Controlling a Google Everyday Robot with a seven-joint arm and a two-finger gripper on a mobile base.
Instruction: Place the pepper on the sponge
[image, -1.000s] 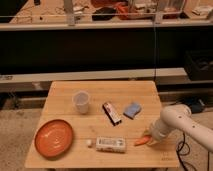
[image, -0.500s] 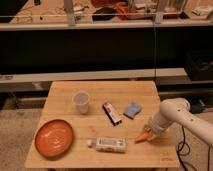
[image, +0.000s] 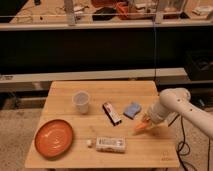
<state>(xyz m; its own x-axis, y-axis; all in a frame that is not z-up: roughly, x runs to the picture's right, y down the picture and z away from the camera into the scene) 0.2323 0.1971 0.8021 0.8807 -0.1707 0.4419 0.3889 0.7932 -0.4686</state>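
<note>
The pepper is a small orange tapered item, held just above the wooden table at its right side. My gripper comes in from the right on a white arm and is shut on the pepper's thicker end. The sponge, a light-blue squarish pad, lies a short way up and to the left of the pepper, apart from it.
A dark bar with a white stripe lies left of the sponge. A clear cup stands at centre left. An orange plate sits at front left. A white bottle with a white cap lies on its side near the front edge. Shelving stands behind.
My gripper has carried the pepper a little left and up, closer to the sponge. Everything else on the table has stayed where it was.
</note>
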